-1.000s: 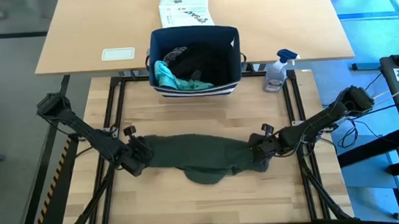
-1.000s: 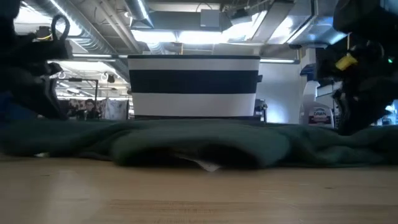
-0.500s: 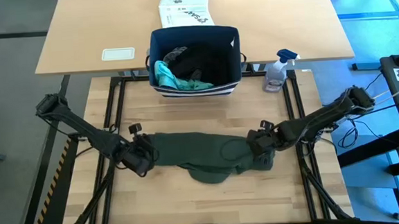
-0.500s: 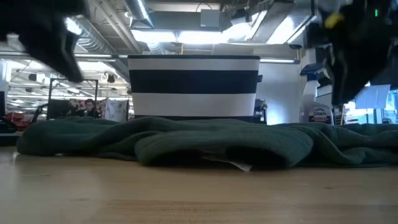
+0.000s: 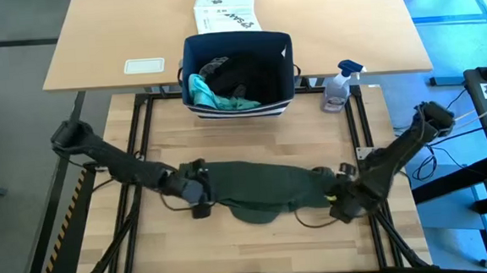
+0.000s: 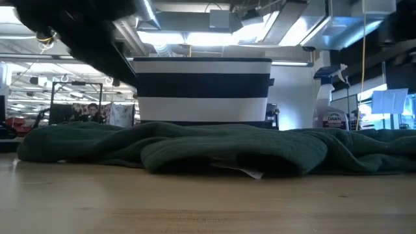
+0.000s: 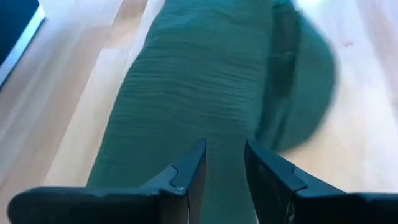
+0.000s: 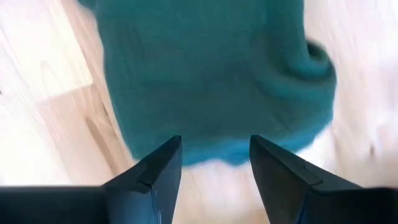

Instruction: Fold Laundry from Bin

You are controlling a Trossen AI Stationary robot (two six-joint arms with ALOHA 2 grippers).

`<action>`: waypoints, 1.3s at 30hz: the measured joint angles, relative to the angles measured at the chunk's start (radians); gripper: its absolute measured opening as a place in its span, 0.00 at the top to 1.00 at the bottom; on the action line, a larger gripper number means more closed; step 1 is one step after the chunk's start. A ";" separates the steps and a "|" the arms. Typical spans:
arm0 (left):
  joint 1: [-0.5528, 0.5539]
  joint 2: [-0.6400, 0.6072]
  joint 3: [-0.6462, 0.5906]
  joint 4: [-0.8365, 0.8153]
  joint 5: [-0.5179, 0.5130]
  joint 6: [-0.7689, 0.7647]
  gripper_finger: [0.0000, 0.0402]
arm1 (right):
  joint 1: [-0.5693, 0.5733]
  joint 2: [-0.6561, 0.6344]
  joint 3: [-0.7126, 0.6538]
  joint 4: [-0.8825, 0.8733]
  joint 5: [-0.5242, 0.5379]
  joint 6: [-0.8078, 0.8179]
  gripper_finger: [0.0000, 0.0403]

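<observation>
Evidently the green garment [image 5: 263,186] lies bunched in a long band across the bench [image 5: 259,246], in front of the bin [image 5: 240,73]; it looks soft, light and limp. Both the left gripper [image 5: 198,190] and right gripper [image 5: 342,200] stand apart, holding nothing, at its ends. Pinching an edge or corner at each end should suit best, since a mid-cloth grab would likely just bunch it.
</observation>
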 joint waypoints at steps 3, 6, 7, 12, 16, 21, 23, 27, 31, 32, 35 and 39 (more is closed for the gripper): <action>0.057 0.074 0.000 0.088 0.061 0.040 0.74 | 0.083 -0.053 -0.044 0.001 0.075 0.200 0.53; 0.101 0.136 0.000 0.134 0.122 0.061 0.74 | 0.158 -0.119 -0.109 0.011 0.156 0.459 0.53; 0.113 0.153 0.000 0.140 0.133 0.067 0.74 | 0.180 -0.142 -0.133 0.016 0.169 0.538 0.53; 0.147 0.207 0.000 0.142 0.143 0.094 0.74 | 0.246 -0.226 -0.265 0.115 0.245 0.814 0.53; 0.156 0.215 0.000 0.144 0.143 0.095 0.74 | 0.244 -0.260 -0.374 0.229 0.240 0.890 0.51; 0.166 0.215 0.000 0.157 0.143 0.121 0.74 | 0.244 -0.278 -0.485 0.418 0.314 0.923 0.41; 0.166 0.215 0.000 0.165 0.143 0.122 0.74 | 0.243 -0.279 -0.524 0.488 0.340 0.930 0.37; 0.168 0.215 0.000 0.178 0.143 0.147 0.74 | 0.234 -0.277 -0.593 0.617 0.387 0.934 0.31; 0.176 0.215 0.000 0.187 0.143 0.147 0.74 | 0.203 -0.273 -0.615 0.654 0.415 0.932 0.31; 0.178 0.215 0.000 0.189 0.142 0.147 0.74 | 0.198 -0.272 -0.615 0.655 0.420 0.922 0.32; 0.184 0.215 0.000 0.194 0.143 0.147 0.74 | 0.185 -0.271 -0.618 0.675 0.431 0.873 0.39; 0.189 0.215 0.000 0.195 0.142 0.147 0.74 | 0.184 -0.268 -0.623 0.700 0.451 0.824 0.57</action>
